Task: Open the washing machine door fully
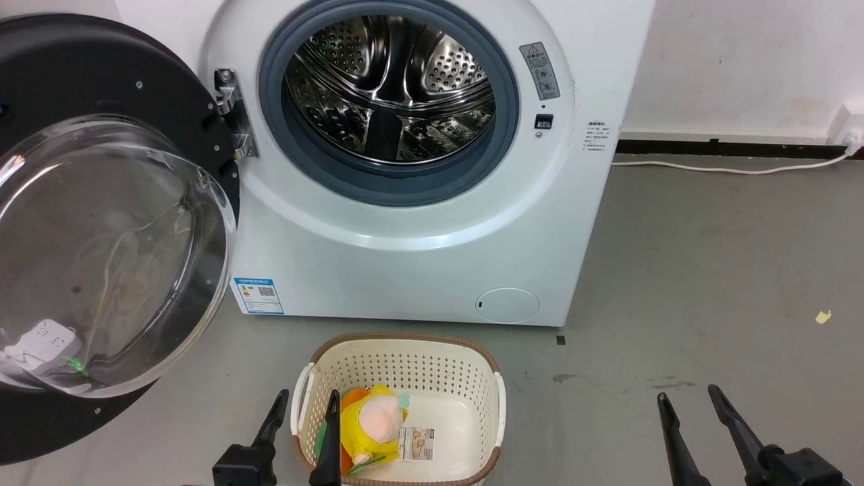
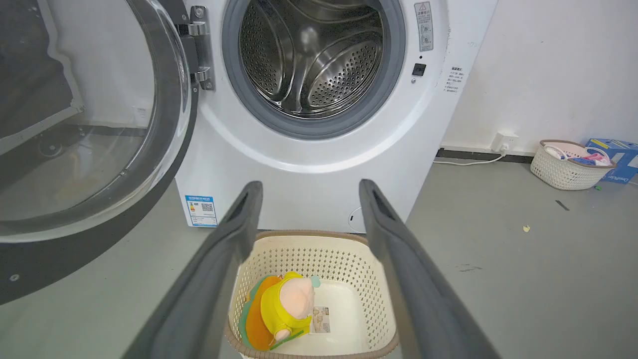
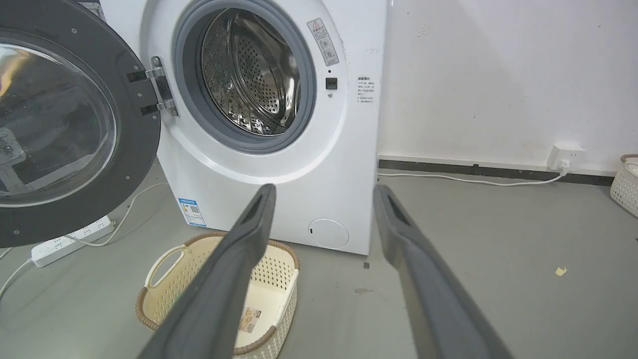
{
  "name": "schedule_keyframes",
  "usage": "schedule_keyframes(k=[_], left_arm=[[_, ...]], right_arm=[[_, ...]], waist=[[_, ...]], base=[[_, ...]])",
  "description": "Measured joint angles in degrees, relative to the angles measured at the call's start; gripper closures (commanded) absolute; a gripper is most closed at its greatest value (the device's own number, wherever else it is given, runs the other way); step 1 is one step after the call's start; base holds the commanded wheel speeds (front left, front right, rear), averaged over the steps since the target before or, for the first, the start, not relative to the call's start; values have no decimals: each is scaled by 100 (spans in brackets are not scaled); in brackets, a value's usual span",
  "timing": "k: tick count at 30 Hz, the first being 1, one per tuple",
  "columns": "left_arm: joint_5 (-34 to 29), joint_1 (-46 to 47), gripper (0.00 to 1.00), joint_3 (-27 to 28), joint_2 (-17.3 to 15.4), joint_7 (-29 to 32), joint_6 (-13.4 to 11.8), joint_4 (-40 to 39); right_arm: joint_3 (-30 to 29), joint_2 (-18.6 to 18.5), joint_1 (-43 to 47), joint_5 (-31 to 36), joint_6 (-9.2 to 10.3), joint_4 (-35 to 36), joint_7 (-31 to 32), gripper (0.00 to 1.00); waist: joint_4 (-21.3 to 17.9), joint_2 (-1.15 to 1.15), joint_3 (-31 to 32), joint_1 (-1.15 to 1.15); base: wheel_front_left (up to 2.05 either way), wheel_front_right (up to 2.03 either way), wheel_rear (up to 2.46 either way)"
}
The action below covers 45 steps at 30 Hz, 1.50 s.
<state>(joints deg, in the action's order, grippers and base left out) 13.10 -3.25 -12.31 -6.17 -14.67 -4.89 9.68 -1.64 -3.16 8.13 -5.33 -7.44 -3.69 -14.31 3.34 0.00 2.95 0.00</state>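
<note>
Judging the door (image 1: pixel 169 94) heavy and stiff, its glass (image 1: pixel 101 256) slippery: push the black rim (image 1: pixel 74 61) at eleven o'clock; left gripper (image 1: pixel 308 396) and right gripper (image 1: pixel 688 394) have fingers apart, empty.

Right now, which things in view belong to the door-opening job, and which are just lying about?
Job: washing machine door, washing machine.
Lying about: cream basket, plush toy inside it, power strip, second basket, blue box.
</note>
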Motion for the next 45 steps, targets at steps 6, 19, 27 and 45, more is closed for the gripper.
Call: schedule_keyframes(k=[6,19,27,45], left_arm=[[-2,1,0,16,0,0,23,-10],[3,3,100,30,10,2,102,2],[-15,3,100,52,11,60,102,-20],[-199,4,100,227,38,261,154,-145]], right_arm=[[5,0,0,-16,0,-30,0,0],[12,-1,-1,-21,0,-63,9,100],[15,-1,-16,-12,0,-57,67,100],[34,-1,-48,55,1,-7,267,100]], waist=[[-1,0,-3,0],[-5,0,9,0],[-21,0,-6,0],[-69,0,-50,0]], base=[[0,0,0],[0,0,0],[0,0,0],[0,0,0]])
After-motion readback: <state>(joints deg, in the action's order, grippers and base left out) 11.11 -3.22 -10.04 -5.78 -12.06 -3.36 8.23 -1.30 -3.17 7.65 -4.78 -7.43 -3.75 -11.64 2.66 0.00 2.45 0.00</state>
